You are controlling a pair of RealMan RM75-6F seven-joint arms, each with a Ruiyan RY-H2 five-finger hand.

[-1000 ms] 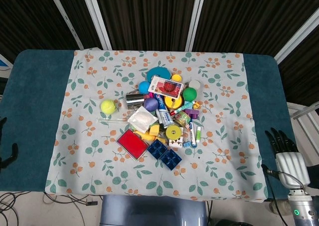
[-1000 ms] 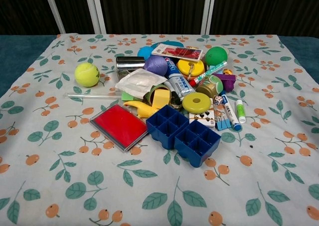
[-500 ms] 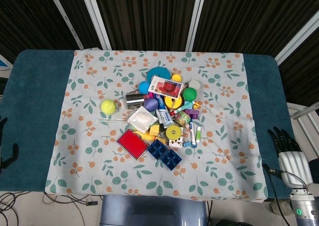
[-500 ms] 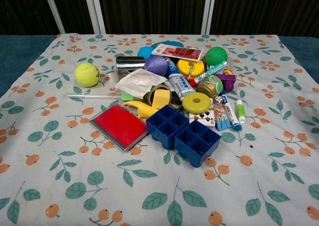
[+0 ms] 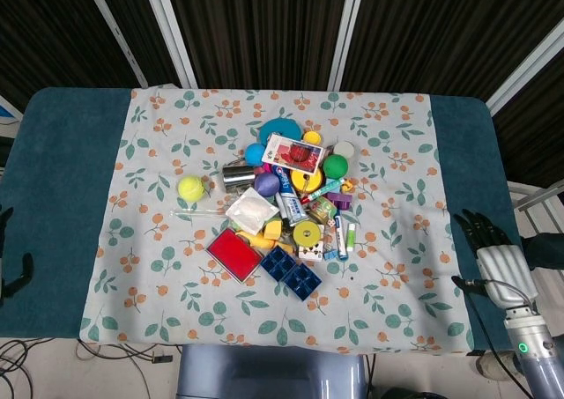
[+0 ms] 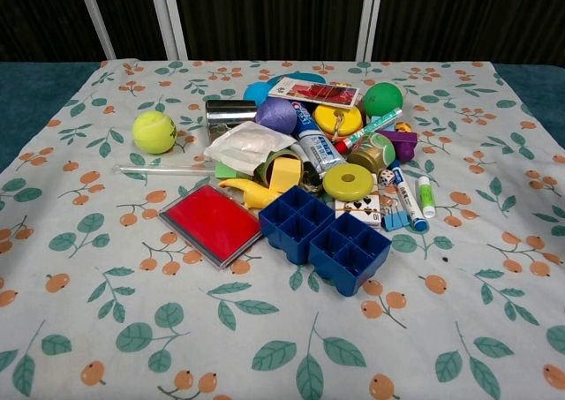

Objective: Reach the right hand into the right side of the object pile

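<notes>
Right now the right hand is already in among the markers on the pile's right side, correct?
No. The head view shows the right hand open at the table's right edge, well clear of the pile; the markers are untouched.

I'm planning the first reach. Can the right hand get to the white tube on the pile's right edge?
Probably yes: the right hand is off to the right, open, with only bare cloth between it and the white tube.
</notes>
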